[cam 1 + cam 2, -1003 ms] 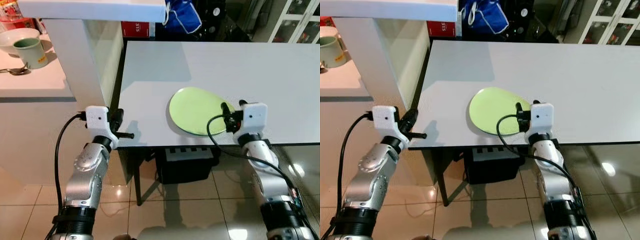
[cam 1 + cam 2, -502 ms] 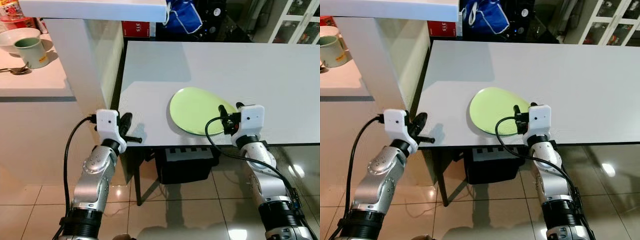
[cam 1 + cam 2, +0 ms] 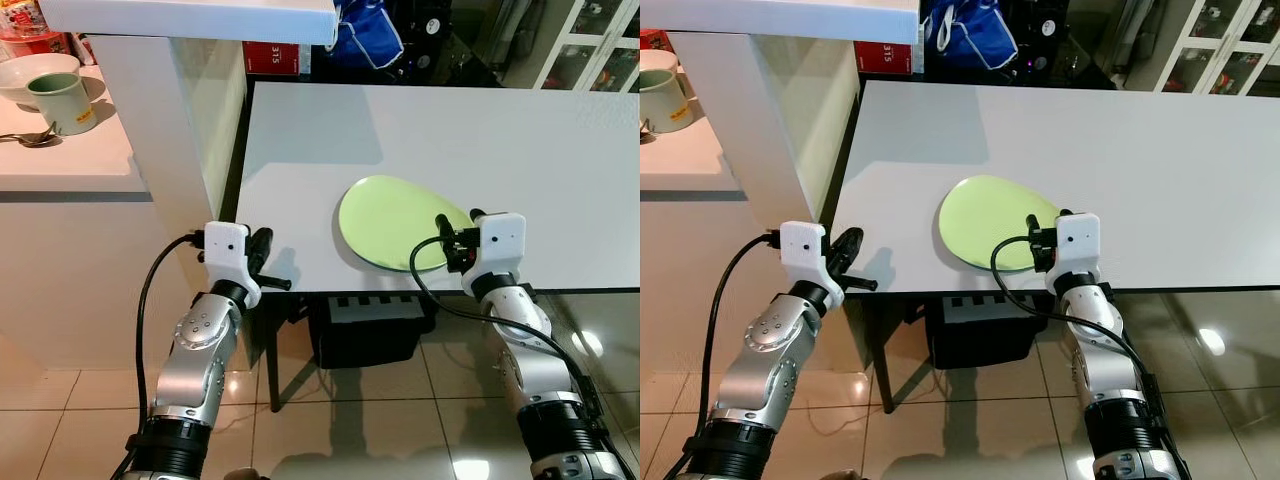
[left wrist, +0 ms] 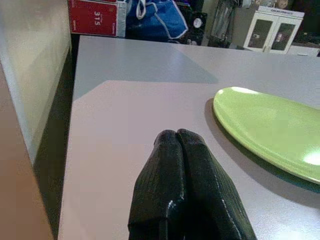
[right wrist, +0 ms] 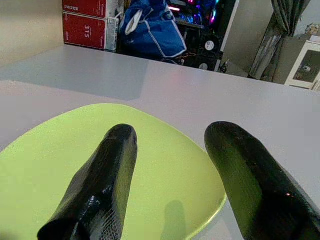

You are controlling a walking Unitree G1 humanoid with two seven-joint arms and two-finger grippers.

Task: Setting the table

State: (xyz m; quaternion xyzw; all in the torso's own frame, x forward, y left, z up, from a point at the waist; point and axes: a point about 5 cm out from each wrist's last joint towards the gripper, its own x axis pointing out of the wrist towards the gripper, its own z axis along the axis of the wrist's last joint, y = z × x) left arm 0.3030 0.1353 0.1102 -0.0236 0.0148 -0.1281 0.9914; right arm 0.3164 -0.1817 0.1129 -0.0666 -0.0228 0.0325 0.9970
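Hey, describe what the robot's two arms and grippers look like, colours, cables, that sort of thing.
Both arms are silver metal with black bands near the base. Each wrist carries a white boxy housing with a black cable looping from it. The left gripper and right gripper each have two long, rounded black fingers with a finely textured surface.

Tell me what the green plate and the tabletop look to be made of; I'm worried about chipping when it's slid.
Green plate: probably glazed ceramic or melamine, smooth and glossy, a bright highlight showing near its rim in the left wrist view; which one is unclear. Table: a matte pale grey top, likely laminate or painted board, evenly flat with soft shadows and no grain. The right pincer hangs open over the plate.
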